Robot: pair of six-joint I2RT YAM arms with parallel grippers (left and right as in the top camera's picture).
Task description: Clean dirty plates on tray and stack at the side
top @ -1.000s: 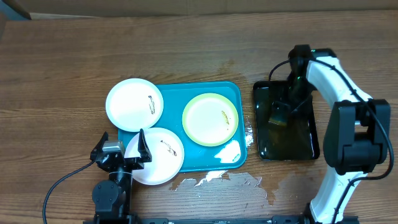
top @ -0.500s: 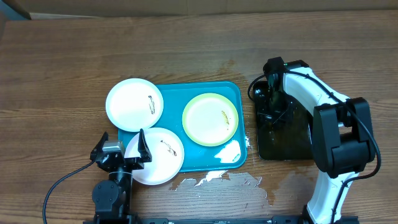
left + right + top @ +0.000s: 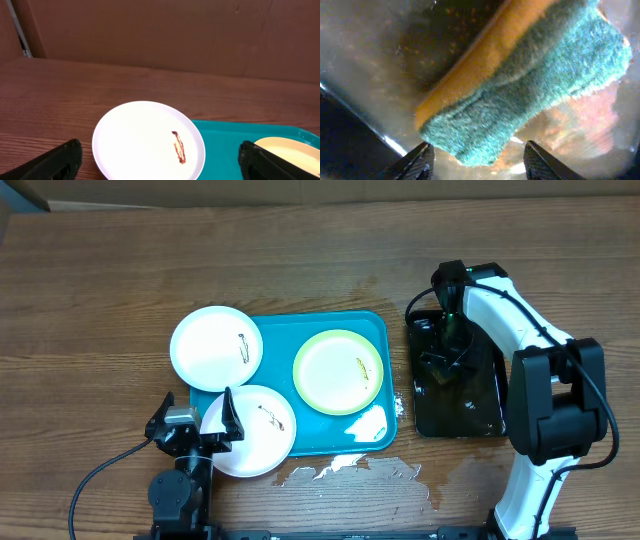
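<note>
The teal tray [image 3: 283,328] holds a yellow-green rimmed plate [image 3: 339,371] with a small smear. Two white plates overlap the tray's left edge: one at the back left [image 3: 216,347] and one at the front [image 3: 262,432], each with a dark smear. My left gripper [image 3: 195,427] is open and empty at the front plate's left rim. The left wrist view shows the back white plate [image 3: 149,142], the tray [image 3: 225,150] and the yellow-green plate [image 3: 292,149], with the left gripper [image 3: 159,161] in front of them. My right gripper [image 3: 441,362] is open just above a green-and-orange sponge [image 3: 530,75].
A black rectangular tray [image 3: 480,415] with water in it lies right of the teal tray, and the sponge lies in it. A wet patch [image 3: 350,470] spreads on the wooden table in front of the teal tray. A brown wall stands at the back.
My right arm swung left across the black tray and then back a little to the right. The left arm and the plates have not moved.
</note>
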